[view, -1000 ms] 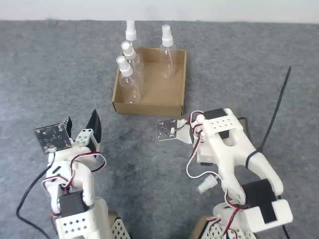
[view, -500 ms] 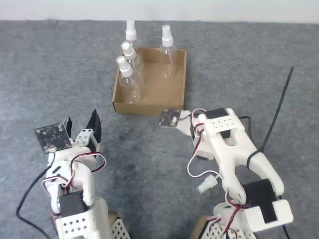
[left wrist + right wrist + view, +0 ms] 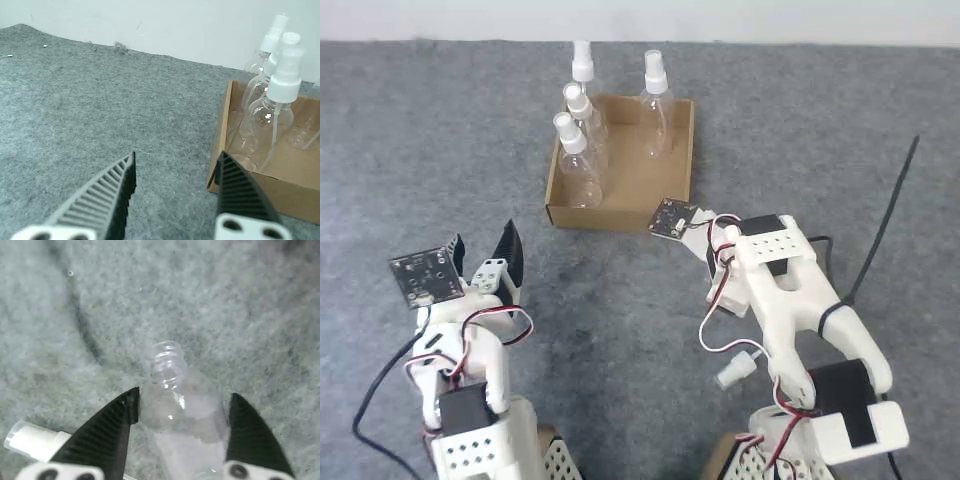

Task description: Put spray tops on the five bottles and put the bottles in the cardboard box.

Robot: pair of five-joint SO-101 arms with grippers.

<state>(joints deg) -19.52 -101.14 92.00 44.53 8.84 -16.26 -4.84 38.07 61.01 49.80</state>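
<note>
Since the clear uncapped plastic bottle (image 3: 180,407), lying between the open right fingers (image 3: 107,432) on the grey felt desk (image 3: 440,130) near-right of the brown cardboard box (image 3: 620,215), looks light, slick and squashable, hold low and gently; left fingers (image 3: 107,192) spread.

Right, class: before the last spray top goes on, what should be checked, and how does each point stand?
1. Uncapped bottle held in right gripper: not yet.
2. Its neck bare, ready for a top: ok.
3. Spray top lying loose beside it: ok.
4. Left gripper open and empty: ok.
5. Free floor in cardboard box: ok.
6. Grip firm enough for screwing: cannot tell.
</note>
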